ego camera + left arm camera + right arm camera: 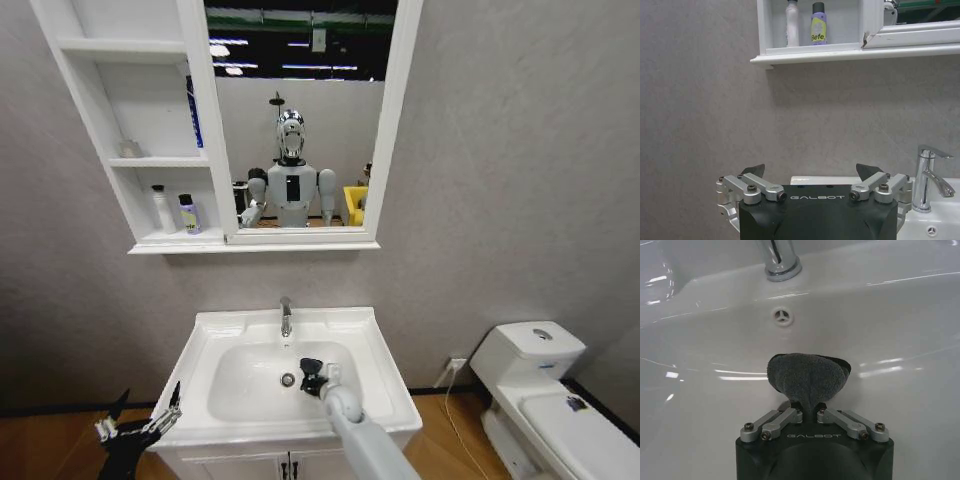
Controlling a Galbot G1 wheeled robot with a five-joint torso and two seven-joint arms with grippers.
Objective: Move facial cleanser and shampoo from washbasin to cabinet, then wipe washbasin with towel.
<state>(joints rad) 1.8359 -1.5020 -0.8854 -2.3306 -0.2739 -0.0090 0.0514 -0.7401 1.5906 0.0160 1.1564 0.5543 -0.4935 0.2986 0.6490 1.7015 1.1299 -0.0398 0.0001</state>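
Right jaws pinch the towel [807, 377] inside the washbasin [900, 320]; left jaws gape empty beside it.

Head high; wrists near washbasin [375, 345].

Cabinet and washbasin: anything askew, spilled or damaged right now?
One thing: the cabinet has a chipped-looking notch where the bottom shelf meets the mirror frame. Otherwise the two bottles stand upright, and the right gripper holds the towel in the washbasin.
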